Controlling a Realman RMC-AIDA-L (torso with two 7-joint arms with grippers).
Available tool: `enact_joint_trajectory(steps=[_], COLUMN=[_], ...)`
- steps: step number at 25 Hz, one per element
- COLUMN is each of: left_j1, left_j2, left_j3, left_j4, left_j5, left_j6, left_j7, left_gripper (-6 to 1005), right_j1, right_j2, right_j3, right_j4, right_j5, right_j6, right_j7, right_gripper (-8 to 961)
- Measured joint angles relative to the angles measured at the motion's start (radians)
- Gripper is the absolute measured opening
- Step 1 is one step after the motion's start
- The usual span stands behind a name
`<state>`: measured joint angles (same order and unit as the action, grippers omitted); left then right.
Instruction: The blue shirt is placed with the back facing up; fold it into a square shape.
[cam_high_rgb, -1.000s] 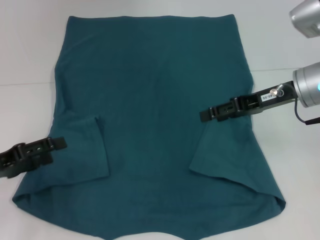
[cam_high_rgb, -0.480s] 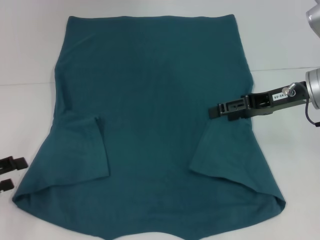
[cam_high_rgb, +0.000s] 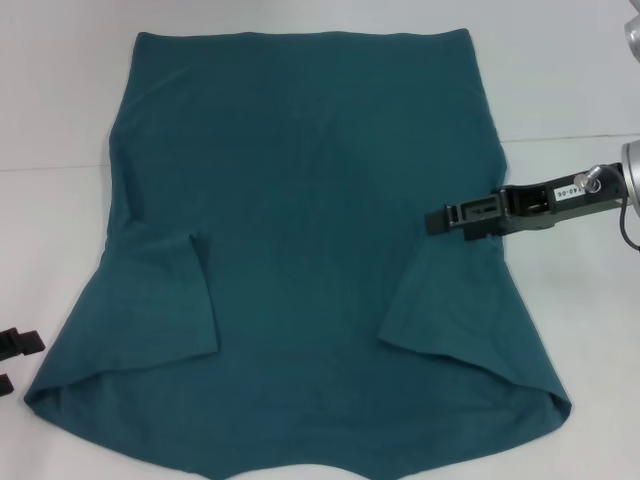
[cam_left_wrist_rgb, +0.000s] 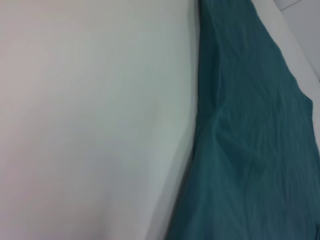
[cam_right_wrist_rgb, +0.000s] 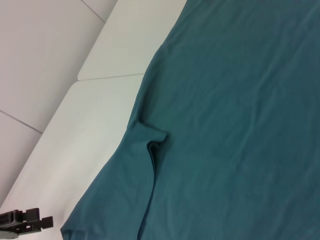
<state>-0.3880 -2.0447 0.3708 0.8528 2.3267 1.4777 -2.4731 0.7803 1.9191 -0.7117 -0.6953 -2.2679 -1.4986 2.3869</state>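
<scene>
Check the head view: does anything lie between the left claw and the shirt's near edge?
Nothing: only bare white table separates the left claw from the blue shirt.

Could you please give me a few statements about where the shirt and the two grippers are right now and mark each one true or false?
1. Both sleeves of the shirt are folded in over its body. True.
2. The right gripper is over the shirt's right side. True.
3. The left gripper rests on the middle of the shirt. False: it is off the cloth, at the left edge of the head view.
4. The shirt is already folded into a square. False: only the sleeves are turned in; the body lies spread on the table.
</scene>
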Motion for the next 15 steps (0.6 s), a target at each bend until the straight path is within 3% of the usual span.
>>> enact_joint_trajectory(steps=[15], left_j1=[-0.007], left_j2=[-0.003], left_j3=[0.046], left_j4=[-0.05], left_j5=[0.008], left_j6=[-0.073], left_j7=[0.014], left_gripper=[885], right_j1=[-0.006], right_j2=[-0.001], right_j3=[0.015], right_j4=[0.0], right_j5=[0.002], right_j6=[0.0], right_j7=[-0.001], right_gripper=[924])
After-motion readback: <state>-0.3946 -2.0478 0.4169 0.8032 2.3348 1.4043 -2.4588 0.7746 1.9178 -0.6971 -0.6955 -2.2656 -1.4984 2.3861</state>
